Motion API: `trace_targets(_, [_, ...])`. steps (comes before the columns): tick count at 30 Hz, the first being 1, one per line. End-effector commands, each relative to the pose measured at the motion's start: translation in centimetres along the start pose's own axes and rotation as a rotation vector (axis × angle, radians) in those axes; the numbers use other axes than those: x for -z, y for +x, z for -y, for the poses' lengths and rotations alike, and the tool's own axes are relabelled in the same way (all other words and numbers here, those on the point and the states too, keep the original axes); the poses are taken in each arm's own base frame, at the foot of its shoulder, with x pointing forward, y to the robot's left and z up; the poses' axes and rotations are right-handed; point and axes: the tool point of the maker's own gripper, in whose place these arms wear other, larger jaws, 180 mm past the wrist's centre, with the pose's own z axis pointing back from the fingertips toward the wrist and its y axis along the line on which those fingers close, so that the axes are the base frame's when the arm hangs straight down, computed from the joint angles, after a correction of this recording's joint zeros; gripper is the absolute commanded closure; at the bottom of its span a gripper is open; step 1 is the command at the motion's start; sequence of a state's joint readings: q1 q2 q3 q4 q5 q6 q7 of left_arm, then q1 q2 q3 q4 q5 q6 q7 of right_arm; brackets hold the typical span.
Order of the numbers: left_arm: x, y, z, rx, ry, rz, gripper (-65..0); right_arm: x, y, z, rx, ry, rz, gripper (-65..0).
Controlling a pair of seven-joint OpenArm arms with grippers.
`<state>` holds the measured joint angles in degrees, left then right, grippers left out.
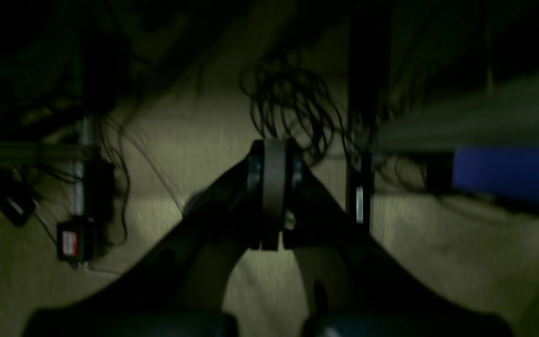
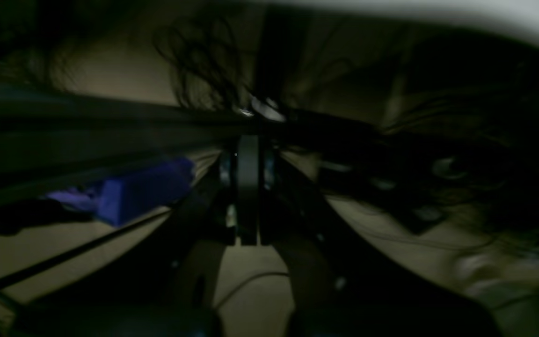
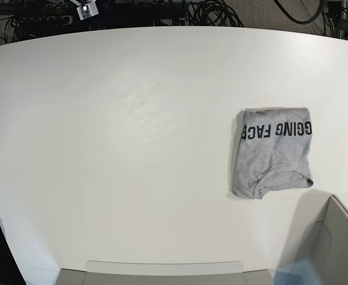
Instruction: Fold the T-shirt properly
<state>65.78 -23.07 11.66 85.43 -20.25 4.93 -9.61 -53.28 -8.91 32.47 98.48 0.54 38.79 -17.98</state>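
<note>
T-shirt [image 3: 272, 153] first: from my base view it lies folded into a compact grey rectangle on the white table [image 3: 132, 148], over toward the right side of that view and a little below the middle. Black block letters run along its upper edge, reading upside down from where I sit — only part of the wording shows. Its lower edge is less tidy, with a curved hem or sleeve edge showing and one corner sticking out to the right. Nothing is touching it; neither arm is near it in the base view.

A grey box [image 3: 334, 243] sits at the lower right corner, near the shirt but apart from it, and a flat grey strip [image 3: 162, 270] runs along the bottom edge. Cables [image 3: 215, 12] are bundled beyond the far rim of the table.

My wrist views are dark and blurred. On the left wrist camera I see the left gripper [image 1: 274, 187] with its jaws pressed together, holding nothing — beyond it carpeted floor [image 1: 438, 234], tangled wires [image 1: 293, 103] and a blue object [image 1: 513, 175]. The right gripper [image 2: 247, 187] looks the same: jaws closed flat against each other, empty, with the same kind of blue object [image 2: 143, 189] off to its side and a table edge [image 2: 438, 11] above.
</note>
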Motion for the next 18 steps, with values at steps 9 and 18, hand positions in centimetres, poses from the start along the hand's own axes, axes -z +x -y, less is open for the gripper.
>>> trace_targets(9, [3.4,-3.7,0.1,0.002,0.039,-0.063,0.0,2.8,-5.0,5.0,0.115,-0.05,-0.016,0.0])
trace_targets(18, [8.7,-9.4,2.9,-0.105,0.047,-0.234,0.0,6.6,-10.3,10.1,0.22,-0.055,-0.122,0.0])
